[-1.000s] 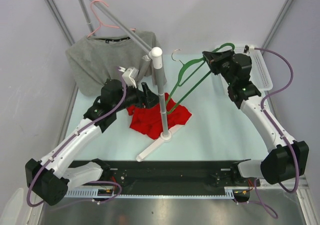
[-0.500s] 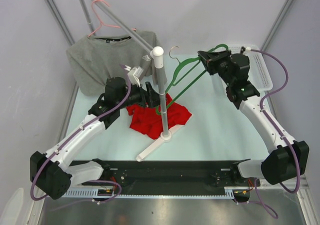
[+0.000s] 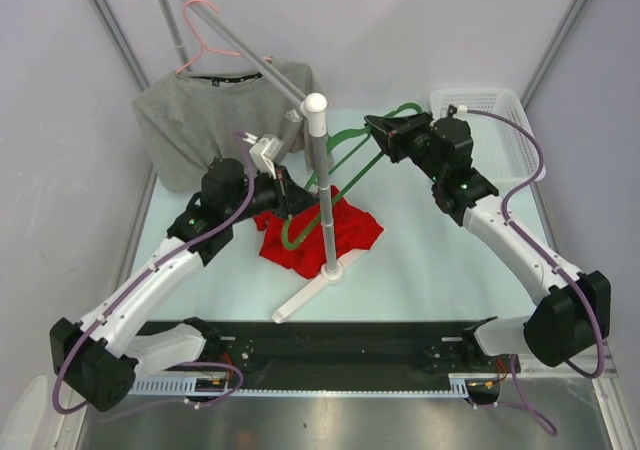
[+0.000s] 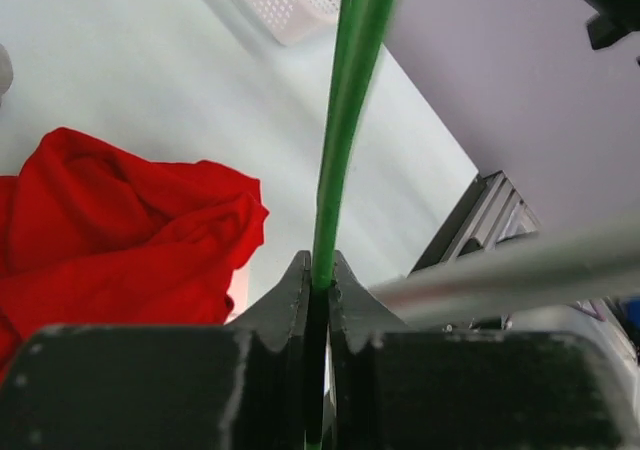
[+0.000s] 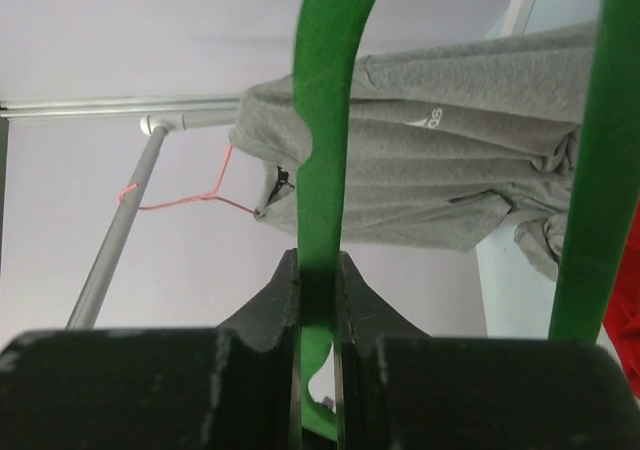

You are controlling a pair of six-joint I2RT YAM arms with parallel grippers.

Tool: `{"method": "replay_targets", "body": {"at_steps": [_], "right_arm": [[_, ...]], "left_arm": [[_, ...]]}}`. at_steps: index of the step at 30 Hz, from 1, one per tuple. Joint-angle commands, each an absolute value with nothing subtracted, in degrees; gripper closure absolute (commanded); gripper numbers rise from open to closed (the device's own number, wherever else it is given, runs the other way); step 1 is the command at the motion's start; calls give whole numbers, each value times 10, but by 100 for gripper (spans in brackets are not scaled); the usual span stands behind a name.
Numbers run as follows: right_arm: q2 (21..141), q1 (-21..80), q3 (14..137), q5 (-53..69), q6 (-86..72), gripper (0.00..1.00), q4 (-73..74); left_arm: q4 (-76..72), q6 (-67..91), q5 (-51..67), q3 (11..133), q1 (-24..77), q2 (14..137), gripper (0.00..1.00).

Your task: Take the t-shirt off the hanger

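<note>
A bare green hanger (image 3: 340,173) hangs tilted in the air between my two grippers. My right gripper (image 3: 375,130) is shut on its upper part, and the wide green strip (image 5: 320,120) runs between the jaws (image 5: 318,270). My left gripper (image 3: 290,192) is shut on the hanger's shoulder arm near its end, pinched at the fingertips (image 4: 318,278). The red t-shirt (image 3: 350,232) lies crumpled on the table below the hanger and beside the left gripper (image 4: 120,230).
The rack's upright white-topped pole (image 3: 322,190) stands right by the hanger, its foot on the red cloth's edge. A grey t-shirt (image 3: 200,120) hangs on a pink hanger (image 3: 205,45) from the slanted bar at back left. A white basket (image 3: 490,120) sits at back right.
The right arm has swung the green hanger leftward toward the pole. The left gripper, open before, has shut on the hanger's shoulder arm near its end.
</note>
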State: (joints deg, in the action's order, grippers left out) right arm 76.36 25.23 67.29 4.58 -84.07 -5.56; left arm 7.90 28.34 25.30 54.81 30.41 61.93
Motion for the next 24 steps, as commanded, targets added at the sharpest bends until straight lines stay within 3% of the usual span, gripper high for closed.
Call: {"method": "replay_targets", "body": {"at_steps": [1,2,3,9,12,19,24], "right_arm": [[771,256,662,82,-859,86,-106],[771,246,657,86,-854,71,-107],[770,242,650,97,-850,63,-112],[746,191,595,156,-823,33,-162],[729,170,579,195,-791,28,-178],[691,79,554,274,-769,28,-183],[654,60,544,298,-725,27,-159]], "left_arm": [[149,244,158,556,305,561,99],[166,240,141,562,305,550,100],[197,227,126,564,304,527,100],[309,203,40,582,303,449,100],[333,199,45,573,304,398,100],[352,171,47,584,304,296,100],[352,111,98,646,304,327,100]]}}
